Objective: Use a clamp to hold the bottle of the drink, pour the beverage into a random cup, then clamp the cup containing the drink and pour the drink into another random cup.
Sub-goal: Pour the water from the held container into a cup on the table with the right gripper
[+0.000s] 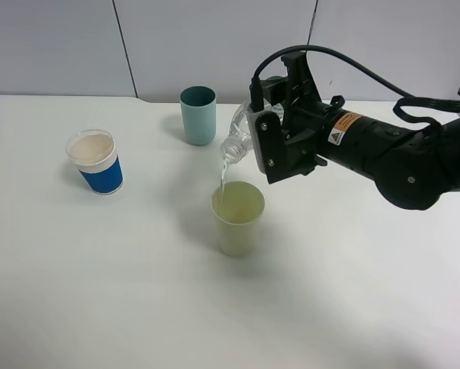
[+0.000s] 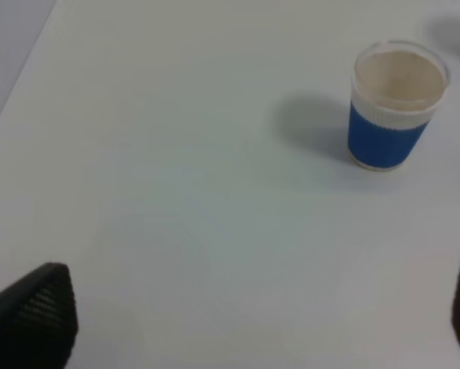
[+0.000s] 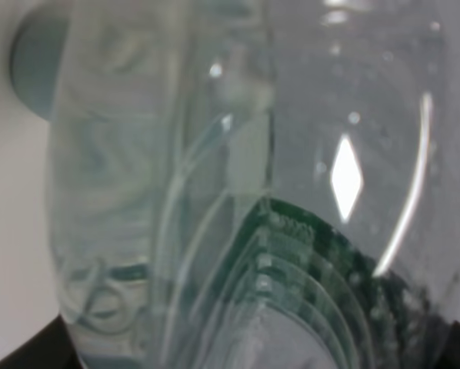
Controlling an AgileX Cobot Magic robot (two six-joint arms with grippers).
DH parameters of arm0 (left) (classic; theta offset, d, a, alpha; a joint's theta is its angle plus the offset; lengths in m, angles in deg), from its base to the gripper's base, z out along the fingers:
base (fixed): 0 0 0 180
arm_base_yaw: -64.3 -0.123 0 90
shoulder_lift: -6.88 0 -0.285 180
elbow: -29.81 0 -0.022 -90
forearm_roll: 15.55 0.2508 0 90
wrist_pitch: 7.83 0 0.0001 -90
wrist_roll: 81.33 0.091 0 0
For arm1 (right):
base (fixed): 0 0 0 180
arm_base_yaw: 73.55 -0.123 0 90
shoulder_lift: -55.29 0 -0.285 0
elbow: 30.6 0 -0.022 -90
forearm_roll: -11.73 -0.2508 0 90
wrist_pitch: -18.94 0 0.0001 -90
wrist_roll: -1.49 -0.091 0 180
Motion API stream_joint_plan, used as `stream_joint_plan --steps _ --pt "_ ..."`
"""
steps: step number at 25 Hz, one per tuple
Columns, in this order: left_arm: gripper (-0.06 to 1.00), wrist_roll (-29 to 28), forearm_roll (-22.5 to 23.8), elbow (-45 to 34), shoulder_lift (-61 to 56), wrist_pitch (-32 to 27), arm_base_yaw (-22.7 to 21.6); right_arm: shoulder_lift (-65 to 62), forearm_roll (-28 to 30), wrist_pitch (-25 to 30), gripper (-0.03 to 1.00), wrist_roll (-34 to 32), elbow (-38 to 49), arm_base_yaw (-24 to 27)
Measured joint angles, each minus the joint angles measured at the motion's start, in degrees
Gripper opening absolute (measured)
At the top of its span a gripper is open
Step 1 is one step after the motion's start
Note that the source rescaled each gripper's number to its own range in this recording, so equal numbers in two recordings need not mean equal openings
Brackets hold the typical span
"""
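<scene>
Bottle (image 1: 236,131), gripped tight by the right end effector (image 1: 270,146), is being held neck-down over the pale yellow-green cup (image 1: 238,219) on the counter (image 1: 99,292) — beverage (image 1: 222,183) is streaming in, first pour under way. Next, likely: righting the bottle, then gripping this cup for the blue-sleeved paper cup (image 1: 101,165).

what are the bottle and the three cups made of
Bottle: clear glossy plastic; see-through, with glints. Yellow-green cup: probably plastic; smooth, slightly translucent wall. Blue cup: looks like paper; matte, white band above a blue sleeve. Teal cup: smooth, matte, perhaps plastic; hard to tell.
</scene>
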Motion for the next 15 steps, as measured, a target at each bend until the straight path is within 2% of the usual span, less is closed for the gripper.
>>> stream_joint_plan --steps 7,15 --pt "0.98 0.00 0.00 0.00 0.00 0.00 0.00 0.00 0.00 2.38 0.00 0.13 0.00 0.00" --pt "0.98 0.00 0.00 0.00 0.00 0.00 0.00 0.00 0.00 2.66 0.00 0.18 0.00 0.00"
